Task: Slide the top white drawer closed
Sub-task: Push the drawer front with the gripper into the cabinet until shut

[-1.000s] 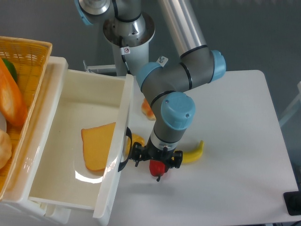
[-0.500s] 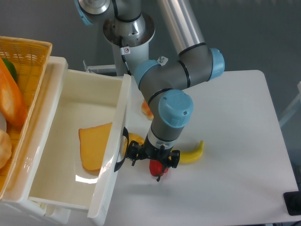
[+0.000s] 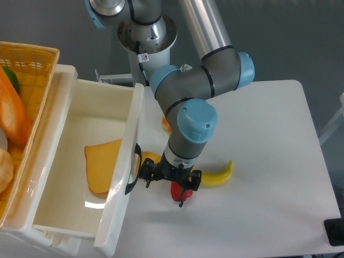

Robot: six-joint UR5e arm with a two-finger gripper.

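Arm folded at elbow, forearm coming down from top, wrist pointing straight down at table. Gripper [image 3: 170, 178] low; finger state not readable from here.

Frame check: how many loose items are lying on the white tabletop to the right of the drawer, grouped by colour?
Yellow: 2, banana and a piece by the drawer handle
Red: 1, item below the end effector
Orange: 1, item partly hidden by the arm
Total: 4

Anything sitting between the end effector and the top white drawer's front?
Nothing separate shows in the camera view. The end effector is right at the curved black handle on the top white drawer; whether they touch, I cannot tell.
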